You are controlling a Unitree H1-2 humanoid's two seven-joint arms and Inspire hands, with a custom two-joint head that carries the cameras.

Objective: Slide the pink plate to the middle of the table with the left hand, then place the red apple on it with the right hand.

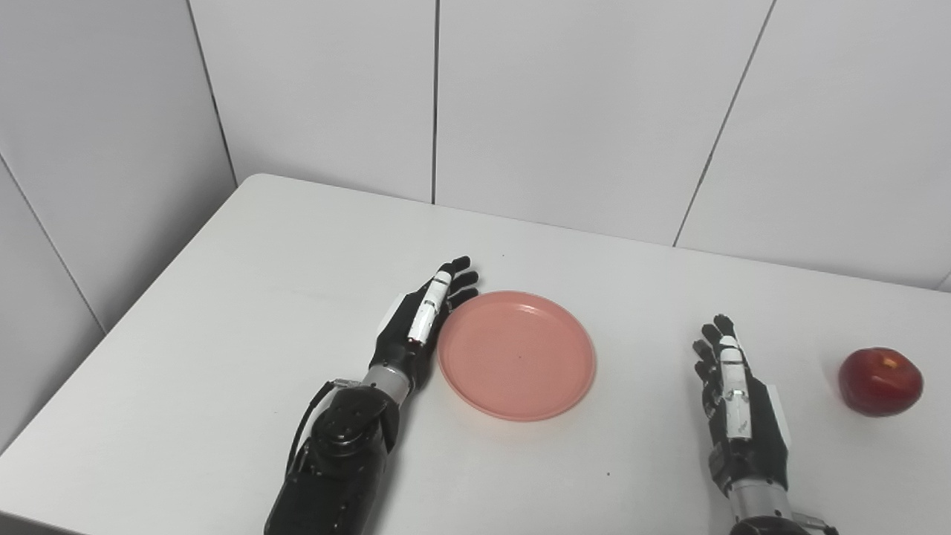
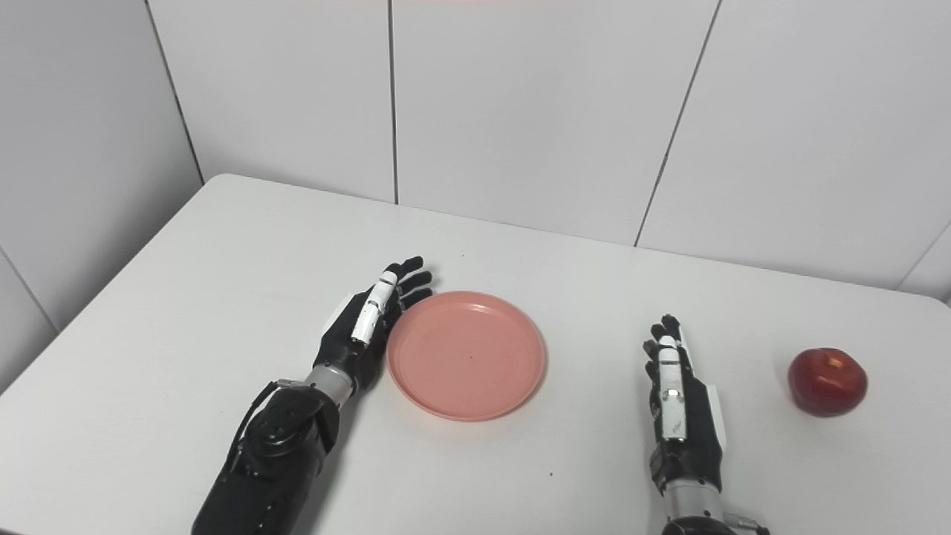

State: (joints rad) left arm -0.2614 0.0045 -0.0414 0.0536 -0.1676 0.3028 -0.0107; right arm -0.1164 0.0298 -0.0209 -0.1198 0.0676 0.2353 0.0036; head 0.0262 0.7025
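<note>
on the white table (image 1: 223, 312) sit one pink plate (image 1: 517, 355) and one red apple (image 1: 880, 381), well apart from each other. two black robot hands rest on the tabletop. left hand (image 1: 420, 323) lies edge-on against the plate's left rim, fingers straight and spread apart, holding nothing. right hand (image 1: 735, 405) lies between plate and apple, touching neither, fingers extended and slightly apart, also holding nothing. plate sits near the middle of the table, bare; apple stands upright near the right edge.
</note>
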